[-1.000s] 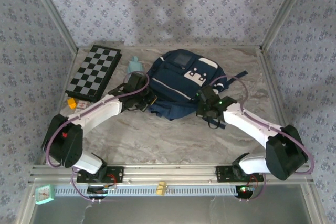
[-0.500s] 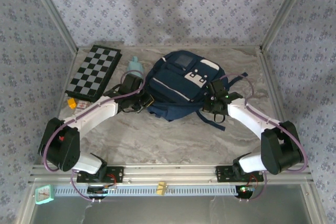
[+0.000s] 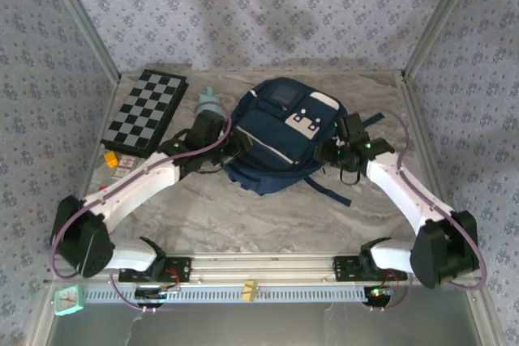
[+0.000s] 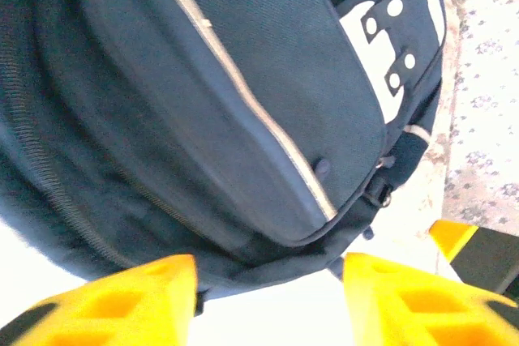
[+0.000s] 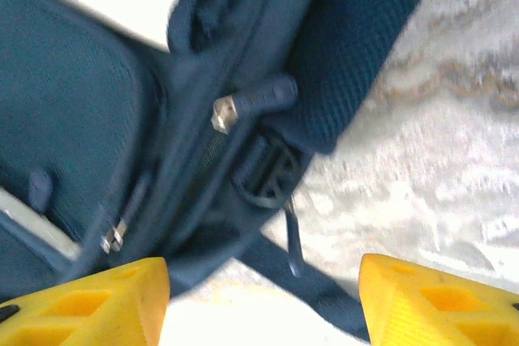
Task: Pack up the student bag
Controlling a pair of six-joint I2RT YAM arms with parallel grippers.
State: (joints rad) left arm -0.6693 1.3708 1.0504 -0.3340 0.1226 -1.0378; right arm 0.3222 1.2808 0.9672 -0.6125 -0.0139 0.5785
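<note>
Top external view: the navy student bag (image 3: 280,139) lies at the far centre of the marble table (image 3: 243,216), right of a chessboard (image 3: 146,113) and a teal bottle (image 3: 209,101), with the left gripper (image 3: 231,150) just beside its left flank and the right gripper (image 3: 328,151) just beside its right flank. Left wrist view: the yellow fingers (image 4: 130,301) stand parted with nothing between them, the bag's white-striped front pocket just beyond. Right wrist view: the jaws are likewise released and empty, near the bag's side, where a metal zipper pull (image 5: 223,113) and a black buckle (image 5: 268,176) show.

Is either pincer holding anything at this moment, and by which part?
Nothing is held. The left pincer and the right pincer both stand open next to the student bag, gripping no part of it.
</note>
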